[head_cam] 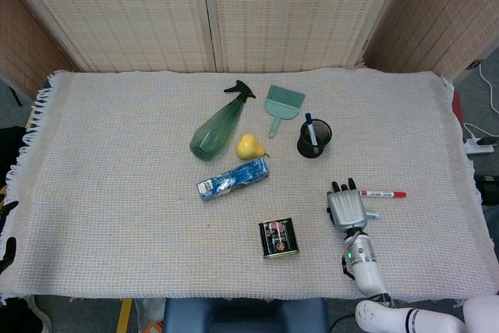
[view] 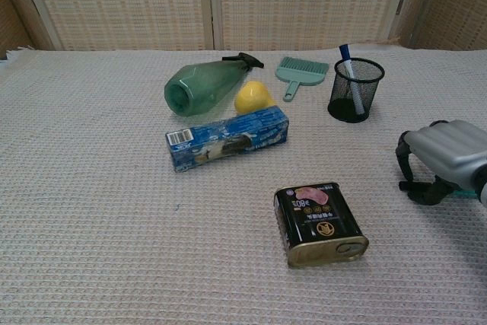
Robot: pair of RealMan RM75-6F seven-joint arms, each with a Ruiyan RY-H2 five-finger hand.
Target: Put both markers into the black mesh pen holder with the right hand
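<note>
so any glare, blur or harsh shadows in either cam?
Head view: even, soft light, all sharp, only a faint shadow beside the pen holder. Chest view: also sharp; a small highlight on the tin; the right hand is cut by the frame edge.

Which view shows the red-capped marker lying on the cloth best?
The head view: the red-capped marker lies in full on the cloth, just right of the right robot hand, pointing right. The chest view does not show it; there the right robot hand sits at the frame's right edge.
</note>
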